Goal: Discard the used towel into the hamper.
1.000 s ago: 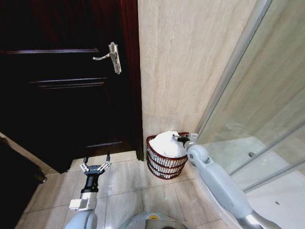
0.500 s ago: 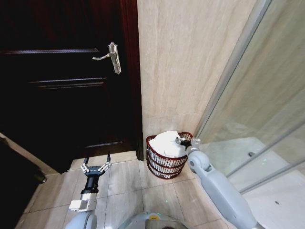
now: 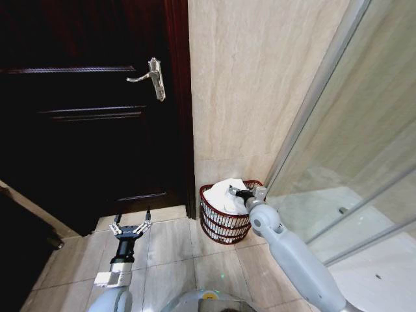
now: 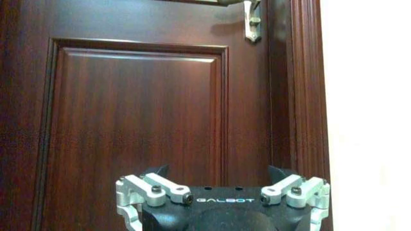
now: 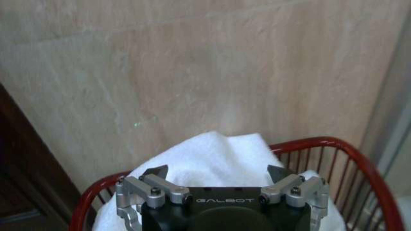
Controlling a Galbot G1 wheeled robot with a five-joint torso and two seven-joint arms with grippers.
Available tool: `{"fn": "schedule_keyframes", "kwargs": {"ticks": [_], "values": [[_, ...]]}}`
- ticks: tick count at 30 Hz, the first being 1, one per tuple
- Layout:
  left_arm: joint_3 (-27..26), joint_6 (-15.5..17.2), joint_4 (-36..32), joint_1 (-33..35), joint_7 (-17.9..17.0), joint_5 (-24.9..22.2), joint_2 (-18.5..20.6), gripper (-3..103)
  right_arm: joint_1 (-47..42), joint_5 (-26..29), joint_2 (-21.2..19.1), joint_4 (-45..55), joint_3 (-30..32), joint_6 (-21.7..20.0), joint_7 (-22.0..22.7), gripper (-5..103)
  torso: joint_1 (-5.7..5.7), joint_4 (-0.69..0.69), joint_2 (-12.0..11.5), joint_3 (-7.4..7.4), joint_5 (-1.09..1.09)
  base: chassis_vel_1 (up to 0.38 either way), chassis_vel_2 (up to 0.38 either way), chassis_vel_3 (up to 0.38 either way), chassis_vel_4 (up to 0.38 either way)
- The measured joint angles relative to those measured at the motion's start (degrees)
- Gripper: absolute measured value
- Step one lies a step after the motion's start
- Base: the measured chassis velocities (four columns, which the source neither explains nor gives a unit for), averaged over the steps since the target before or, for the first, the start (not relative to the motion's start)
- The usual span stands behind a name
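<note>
Two arms are mine, and my right gripper point(image 3: 233, 191) reaches forward over the hamper point(image 3: 224, 224), a small round red-brown wire basket standing on the tiled floor point(image 3: 172, 247) in the corner where a beige stone wall point(image 3: 253, 84) meets a glass shower panel point(image 3: 351, 149). A white towel point(image 3: 224, 195) sits heaped inside the hamper, its top rising above the rim. From my right wrist camera, the towel point(image 5: 212, 154) fills the basket just beyond my fingers point(image 5: 154, 174), which are spread apart with nothing held between them, and the hamper's red rim point(image 5: 321, 142) curves around behind it. My left gripper point(image 3: 130, 226) rests low over the floor tiles, well apart from the hamper, pointing toward a dark wooden door point(image 3: 84, 117) with a silver lever handle point(image 3: 151, 77); its fingers are also spread wide and empty. That door stands just left of the hamper, separated by its dark frame.
</note>
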Motion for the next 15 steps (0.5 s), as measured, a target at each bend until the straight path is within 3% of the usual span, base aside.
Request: {"fn": "schedule_keyframes", "kwargs": {"ticks": [8,15], "values": [[-0.69,-0.19,0.26,-0.09,0.00,-0.45,-0.05,100,4.14,-1.11,1.40,-4.96,-2.52,0.04,-0.10,100,0.00,0.01,0.00,0.00,0.00,0.000,0.000,0.000,0.000],[-0.44,-0.24,0.77,-0.40,0.01,-0.44,-0.18,100,2.39,-1.82,-0.45,-5.15,-0.26,0.66,-2.10,100,0.00,-0.01,0.00,0.00,0.00,0.000,0.000,0.000,0.000]]}}
